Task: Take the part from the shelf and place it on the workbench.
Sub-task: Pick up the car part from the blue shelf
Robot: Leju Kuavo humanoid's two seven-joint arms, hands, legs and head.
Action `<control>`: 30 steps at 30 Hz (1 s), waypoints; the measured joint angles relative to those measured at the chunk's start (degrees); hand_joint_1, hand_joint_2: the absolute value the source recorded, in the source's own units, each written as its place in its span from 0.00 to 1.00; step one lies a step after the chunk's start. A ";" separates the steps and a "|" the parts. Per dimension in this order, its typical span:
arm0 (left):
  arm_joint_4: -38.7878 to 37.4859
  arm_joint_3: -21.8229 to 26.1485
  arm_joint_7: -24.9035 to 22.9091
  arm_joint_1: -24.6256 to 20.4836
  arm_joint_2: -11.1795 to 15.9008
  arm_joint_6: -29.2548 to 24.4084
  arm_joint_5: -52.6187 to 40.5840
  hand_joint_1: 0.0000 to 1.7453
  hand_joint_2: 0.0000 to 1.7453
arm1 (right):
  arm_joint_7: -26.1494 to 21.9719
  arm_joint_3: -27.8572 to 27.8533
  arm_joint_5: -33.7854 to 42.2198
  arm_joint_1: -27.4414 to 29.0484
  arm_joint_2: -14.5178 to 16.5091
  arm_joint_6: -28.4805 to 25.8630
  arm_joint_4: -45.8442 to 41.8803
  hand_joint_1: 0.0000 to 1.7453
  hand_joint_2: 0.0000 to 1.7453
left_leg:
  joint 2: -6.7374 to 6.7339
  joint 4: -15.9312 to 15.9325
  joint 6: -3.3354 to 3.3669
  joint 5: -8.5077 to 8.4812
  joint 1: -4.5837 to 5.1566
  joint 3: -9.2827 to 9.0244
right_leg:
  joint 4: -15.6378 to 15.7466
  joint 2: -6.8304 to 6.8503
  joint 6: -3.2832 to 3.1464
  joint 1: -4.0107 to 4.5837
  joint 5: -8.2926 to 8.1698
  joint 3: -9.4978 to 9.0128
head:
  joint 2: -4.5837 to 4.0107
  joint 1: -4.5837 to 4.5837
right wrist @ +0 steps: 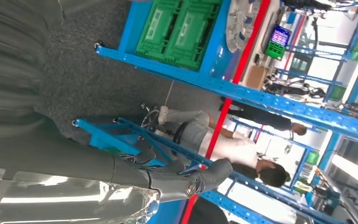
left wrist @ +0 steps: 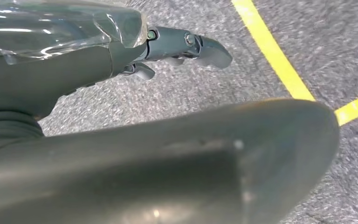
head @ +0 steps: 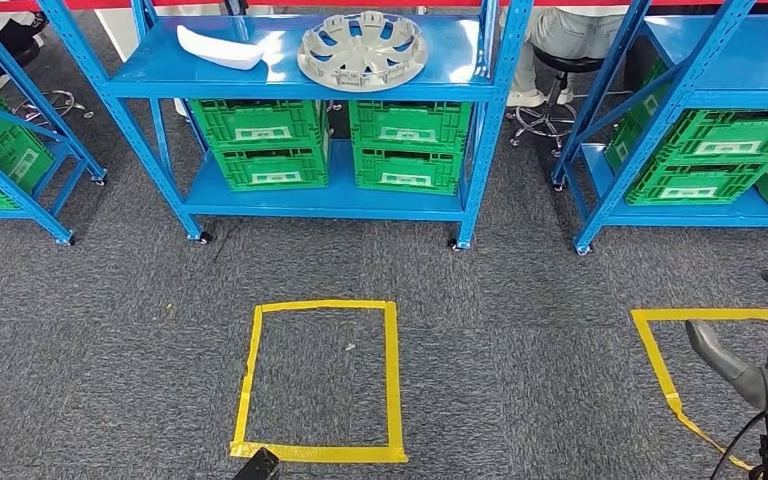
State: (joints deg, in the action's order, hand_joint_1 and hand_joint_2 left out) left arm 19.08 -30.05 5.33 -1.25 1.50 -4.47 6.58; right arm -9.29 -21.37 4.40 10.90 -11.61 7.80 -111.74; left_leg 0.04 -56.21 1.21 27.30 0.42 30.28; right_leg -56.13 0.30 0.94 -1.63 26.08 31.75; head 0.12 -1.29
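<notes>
Facing us at upper centre, the blue shelf (head: 330, 70) carries the grey wheel-cover part (head: 362, 48) just right of centre on its top level; open carpet (head: 520, 330) and a yellow taped square (head: 322, 380) lie before us. Our right hand (head: 760, 340) and left hand (left wrist: 186, 46) hang released, fingers apart.

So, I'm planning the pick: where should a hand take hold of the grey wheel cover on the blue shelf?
Probably at the near rim of the wheel cover, approached from the open front of the shelf. It lies flat, so the thin edge and spoke openings offer a pinch; blue uprights flank the sides.
</notes>
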 joint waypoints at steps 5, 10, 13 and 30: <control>0.10 0.04 0.04 -0.10 -0.16 -0.67 0.68 0.00 0.00 | 0.00 -0.07 0.14 -0.03 -0.55 0.05 0.02 0.00 1.00 | -0.09 2.26 1.60 -1.81 -0.30 -0.29 | -8.36 -0.09 -0.07 0.07 4.26 4.36 | -0.01 0.23; 0.12 0.06 0.05 0.05 -0.46 -0.86 1.24 0.00 0.00 | 0.01 -0.07 0.28 0.00 -0.67 0.05 0.24 0.00 1.00 | 0.10 1.36 1.41 -1.65 -0.07 0.29 | -11.50 -0.09 1.49 -0.15 4.67 5.15 | 0.00 0.25; 0.19 0.12 0.04 0.04 -0.57 -0.86 1.58 0.00 0.00 | 0.06 -0.01 0.41 -0.11 -0.79 0.05 0.26 0.00 1.00 | 0.30 -0.15 0.57 -0.90 0.21 0.93 | -1.71 -0.24 1.52 -0.38 1.75 0.09 | 0.01 0.21; 0.72 0.84 -0.14 0.30 0.05 -0.93 2.30 0.00 0.00 | 0.12 0.58 0.80 -0.07 -0.62 0.05 0.21 0.00 1.00 | -0.36 -1.10 2.22 -0.45 1.09 1.63 | -0.86 -0.36 -0.28 0.29 0.95 0.16 | 0.00 0.06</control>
State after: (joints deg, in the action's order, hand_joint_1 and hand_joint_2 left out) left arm 19.80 -29.21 5.19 -0.95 1.54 -5.40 8.87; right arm -9.17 -20.79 5.20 10.83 -12.22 7.85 -111.52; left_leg -0.32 -57.30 3.42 26.86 1.51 31.91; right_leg -56.99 -0.06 0.66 -1.34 27.03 31.90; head 0.12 -1.23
